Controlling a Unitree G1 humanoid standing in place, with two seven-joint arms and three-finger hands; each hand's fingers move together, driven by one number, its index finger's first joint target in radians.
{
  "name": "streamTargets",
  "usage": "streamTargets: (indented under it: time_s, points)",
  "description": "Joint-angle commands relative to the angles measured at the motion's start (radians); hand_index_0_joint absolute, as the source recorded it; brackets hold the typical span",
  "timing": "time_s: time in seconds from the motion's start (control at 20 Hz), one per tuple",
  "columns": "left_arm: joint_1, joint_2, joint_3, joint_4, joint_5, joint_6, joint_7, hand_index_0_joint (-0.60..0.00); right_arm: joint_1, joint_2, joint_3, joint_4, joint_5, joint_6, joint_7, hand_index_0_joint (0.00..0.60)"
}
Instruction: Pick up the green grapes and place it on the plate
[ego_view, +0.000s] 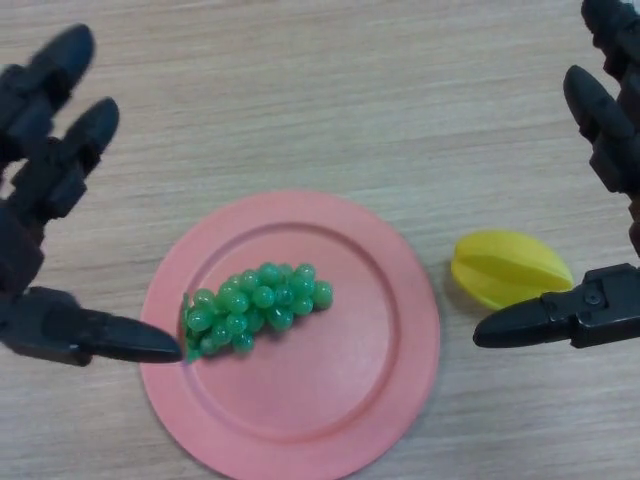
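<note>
Grapes: green grapes (258, 306) lie on the pink plate (380, 370), left of its middle, stem end toward the plate's left rim.
Left hand: left hand (45, 240) is spread wide with straight fingers, holding nothing; its thumb tip reaches over the plate's left rim, well above the bunch's stem end.
Right hand: right hand (605, 300) is also spread open and empty, near the table's right edge.
Other: yellow starfruit (508, 266) rests on the table (320, 100) right of the plate, just above the right thumb.
</note>
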Motion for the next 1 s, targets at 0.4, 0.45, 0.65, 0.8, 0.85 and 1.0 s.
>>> streamTargets:
  time_s: [0.4,0.45,0.65,0.8,0.85,1.0]
  points:
    - [0.035,0.051,0.043,0.060,-0.020,-0.332,0.064,0.000,-0.039,-0.034,-0.014,-0.054,-0.010,-0.181,-0.034,0.000]
    - [0.032,0.057,0.046,0.056,-0.011,-0.336,0.066,0.000,-0.037,-0.036,-0.013,-0.054,-0.003,-0.191,-0.040,0.000]
    - [0.027,0.057,0.032,0.029,0.052,-0.349,0.078,0.000,-0.041,-0.048,-0.006,-0.054,0.048,-0.202,-0.075,0.000]
    - [0.019,0.054,0.008,0.000,0.070,-0.298,0.095,0.000,-0.068,-0.067,0.002,-0.054,0.077,-0.179,-0.099,0.000]
    - [0.008,0.055,-0.001,-0.022,0.071,-0.265,0.108,0.000,-0.088,-0.076,0.007,-0.054,0.089,-0.151,-0.111,0.000]
    - [-0.008,0.060,-0.013,-0.035,0.071,-0.242,0.105,0.000,-0.117,-0.085,0.001,-0.054,0.134,-0.123,-0.134,0.000]
